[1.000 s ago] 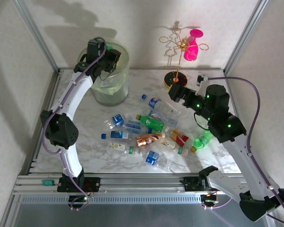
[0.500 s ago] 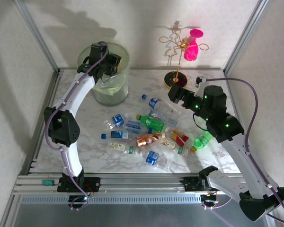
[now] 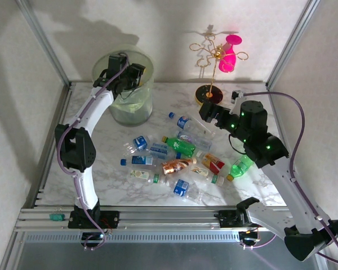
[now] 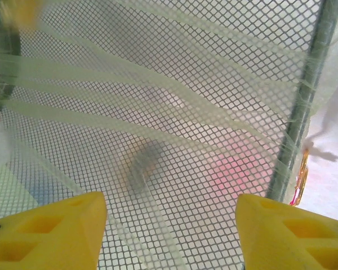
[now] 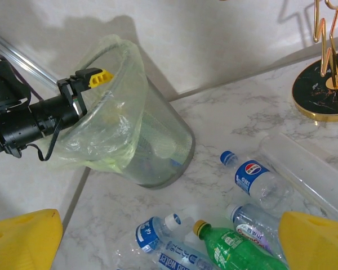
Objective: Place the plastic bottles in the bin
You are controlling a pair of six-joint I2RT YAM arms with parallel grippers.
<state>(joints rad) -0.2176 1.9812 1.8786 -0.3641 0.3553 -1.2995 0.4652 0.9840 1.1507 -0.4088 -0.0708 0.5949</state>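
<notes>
Several plastic bottles lie across the middle of the marble table, among them a green one (image 3: 182,146) (image 5: 231,250), a blue-labelled clear one (image 3: 185,122) (image 5: 259,180) and a copper-brown one (image 3: 177,165). The bin (image 3: 127,107) (image 5: 158,152) stands at the back left, a mesh wall with a pale-green liner. My left gripper (image 3: 132,76) (image 4: 172,225) sits at the bin's mouth, open, with just mesh and liner (image 4: 186,140) between its yellow fingers. My right gripper (image 3: 211,112) (image 5: 169,242) hovers open above the bottles at the back right of the pile, holding nothing.
A gold wire stand on a black base (image 3: 209,93) (image 5: 321,87) carries a pink cup (image 3: 228,56) at the back, just behind my right gripper. Metal frame posts (image 3: 50,56) rise at the table's back corners, and a rail (image 3: 158,216) runs along the near edge.
My left gripper has sunk slightly toward the bin's mouth and its jaws have opened. The right arm has shifted only a little to the left.
</notes>
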